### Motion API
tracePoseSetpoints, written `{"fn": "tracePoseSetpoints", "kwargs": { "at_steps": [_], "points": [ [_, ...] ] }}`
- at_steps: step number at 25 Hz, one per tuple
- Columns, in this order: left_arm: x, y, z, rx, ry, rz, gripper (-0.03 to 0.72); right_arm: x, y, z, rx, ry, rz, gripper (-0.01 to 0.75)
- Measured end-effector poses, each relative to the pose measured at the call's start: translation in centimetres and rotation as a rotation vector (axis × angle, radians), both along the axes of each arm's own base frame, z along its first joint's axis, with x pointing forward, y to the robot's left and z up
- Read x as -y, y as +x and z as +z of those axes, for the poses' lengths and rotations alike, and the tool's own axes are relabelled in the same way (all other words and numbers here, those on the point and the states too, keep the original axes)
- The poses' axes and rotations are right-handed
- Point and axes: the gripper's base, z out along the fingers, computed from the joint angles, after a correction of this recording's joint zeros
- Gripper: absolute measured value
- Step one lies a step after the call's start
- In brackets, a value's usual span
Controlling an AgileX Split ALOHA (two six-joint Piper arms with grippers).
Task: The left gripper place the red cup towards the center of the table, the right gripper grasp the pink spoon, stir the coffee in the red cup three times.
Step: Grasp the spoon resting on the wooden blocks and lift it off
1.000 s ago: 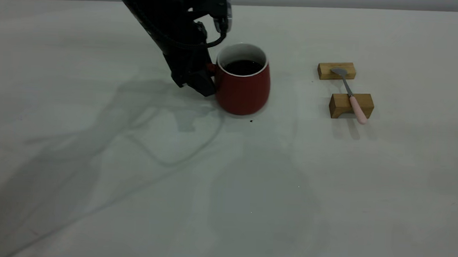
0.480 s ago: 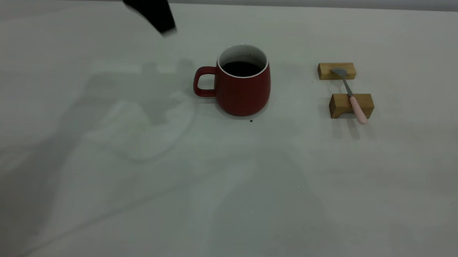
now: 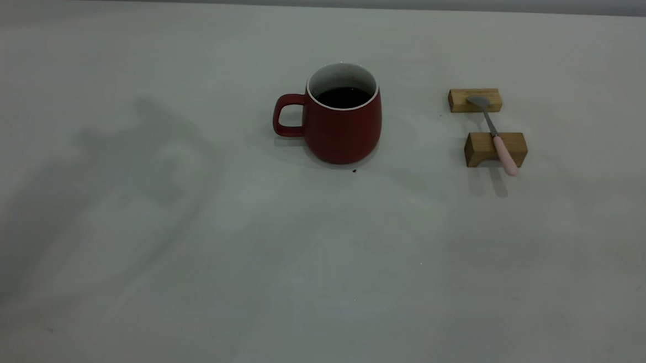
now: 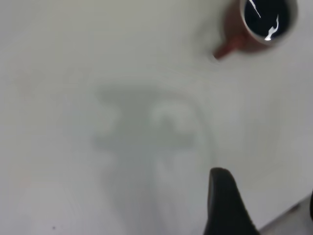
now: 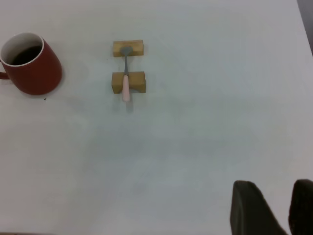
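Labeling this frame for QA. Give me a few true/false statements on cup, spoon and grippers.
1. The red cup stands upright on the table with coffee in it. True.
2. The pink spoon is inside the cup. False: it lies across two wooden blocks, apart from the cup.
3. The left gripper grips the cup's handle. False: it is away from the cup and holds nothing.
4. The right gripper holds nothing, far from the spoon. True.
5. The cup's handle points toward the spoon. False: it faces the opposite side.
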Motion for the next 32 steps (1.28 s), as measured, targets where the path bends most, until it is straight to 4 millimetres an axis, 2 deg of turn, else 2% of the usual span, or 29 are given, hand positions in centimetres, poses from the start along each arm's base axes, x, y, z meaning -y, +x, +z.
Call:
{"fn": "tracePoseSetpoints", "kwargs": {
  "at_steps": [3,5,7,10,14,19,22,27,32],
  "points": [
    [-1.0,-3.5,3.3,0.085,-0.047,0.064,0.482,0.0,0.0,0.0,0.0,0.0,0.0,0.237],
    [-1.8,-6.3,4.5,0.118,-0.07,0.087,0.482,0.0,0.0,0.0,0.0,0.0,0.0,0.237],
    [-2.6,-9.6,4.6,0.126,-0.088,0.116,0.482,0.0,0.0,0.0,0.0,0.0,0.0,0.237],
    [-3.8,-14.0,3.0,0.097,-0.103,0.161,0.482,0.0,0.0,0.0,0.0,0.0,0.0,0.237],
    [-5.0,-18.9,-1.2,0.023,-0.103,0.214,0.482,0.0,0.0,0.0,0.0,0.0,0.0,0.237],
    [-6.3,-23.9,-6.9,-0.047,-0.091,0.251,0.482,0.0,0.0,0.0,0.0,0.0,0.0,0.237],
    [-6.9,-26.2,-9.3,-0.021,-0.099,0.251,0.482,0.0,0.0,0.0,0.0,0.0,0.0,0.237],
    [-7.7,-28.9,-11.6,0.069,-0.102,0.213,0.482,0.0,0.0,0.0,0.0,0.0,0.0,0.237],
    [-8.2,-30.8,-11.7,0.197,-0.146,0.201,0.482,0.0,0.0,0.0,0.0,0.0,0.0,0.237]
  ]
}}
